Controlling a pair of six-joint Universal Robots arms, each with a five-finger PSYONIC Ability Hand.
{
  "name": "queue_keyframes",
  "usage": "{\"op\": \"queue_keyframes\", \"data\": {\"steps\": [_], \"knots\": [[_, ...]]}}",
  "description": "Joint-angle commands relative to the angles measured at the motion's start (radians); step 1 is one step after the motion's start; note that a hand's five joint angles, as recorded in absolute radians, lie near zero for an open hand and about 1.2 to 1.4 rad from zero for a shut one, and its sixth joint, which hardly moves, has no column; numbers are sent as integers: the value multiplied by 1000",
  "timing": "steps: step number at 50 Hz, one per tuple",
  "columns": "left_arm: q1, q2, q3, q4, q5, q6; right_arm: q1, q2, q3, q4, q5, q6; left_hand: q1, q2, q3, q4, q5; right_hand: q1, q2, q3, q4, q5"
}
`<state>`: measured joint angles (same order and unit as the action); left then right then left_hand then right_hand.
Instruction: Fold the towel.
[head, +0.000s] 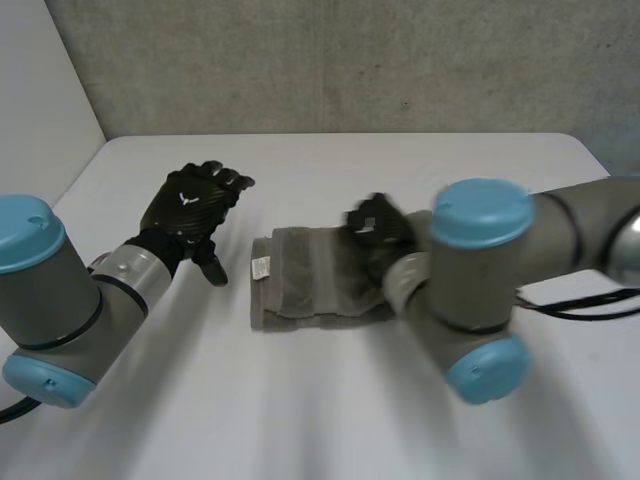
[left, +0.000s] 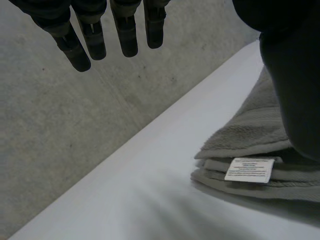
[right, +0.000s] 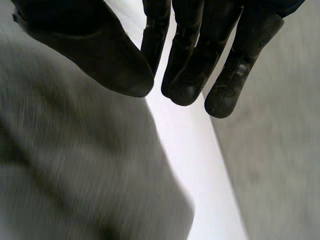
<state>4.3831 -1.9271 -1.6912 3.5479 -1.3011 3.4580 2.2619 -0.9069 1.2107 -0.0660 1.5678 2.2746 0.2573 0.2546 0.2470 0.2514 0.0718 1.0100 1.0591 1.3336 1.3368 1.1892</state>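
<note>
Head view: finds the towel (head: 310, 285) folded into a grey strip at frame centre on the white tabletop (head: 350, 165), with a small white label (head: 261, 267) at its left end. Puts the left robot hand (head: 190, 205) left of centre, clear of the towel, fingers straight and spread, holding nothing. Puts the right robot hand (head: 380, 232), blurred, just right of centre over the towel's right end.

Left wrist view: shows straight fingers (left: 125, 35) hanging open against a grey wall (left: 60, 140), nothing between them. Places the folded towel layers and the label beside the hand on the tabletop.

Right wrist view: shows thumb and fingers relaxed and apart, gripping nothing. Places the towel under the palm, a tabletop strip past the fingertips.
</note>
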Motion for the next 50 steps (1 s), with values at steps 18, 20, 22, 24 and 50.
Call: {"op": "queue_keyframes", "data": {"steps": [18, 20, 22, 24, 50], "knots": [[4, 10, 24, 0, -35, -60, 89, 31, -28, -47, -99, -88, -41, -38, -31, -35, -30, -802, -851, -1125, -1129, -1155], [3, 10, 21, 2, -35, -60, 41, -15, 15, -58, -86, 25, -44, -41, -34, -38, -33, -802, -851, -1125, -1129, -1155], [3, 10, 19, 2, -35, -60, -39, -122, 114, -64, -83, 220, -44, -41, -34, -38, -33, -799, -848, -1122, -1126, -1152], [3, 8, 18, 2, -33, -62, -83, -159, 166, -67, -83, 315, -44, -41, -34, -38, -33, -796, -845, -1119, -1123, -1150], [-10, 2, 2, 2, -35, -63, -410, -84, 375, -103, -135, 457, -41, -38, -31, -35, -30, -235, -284, -559, -562, -589]]}}
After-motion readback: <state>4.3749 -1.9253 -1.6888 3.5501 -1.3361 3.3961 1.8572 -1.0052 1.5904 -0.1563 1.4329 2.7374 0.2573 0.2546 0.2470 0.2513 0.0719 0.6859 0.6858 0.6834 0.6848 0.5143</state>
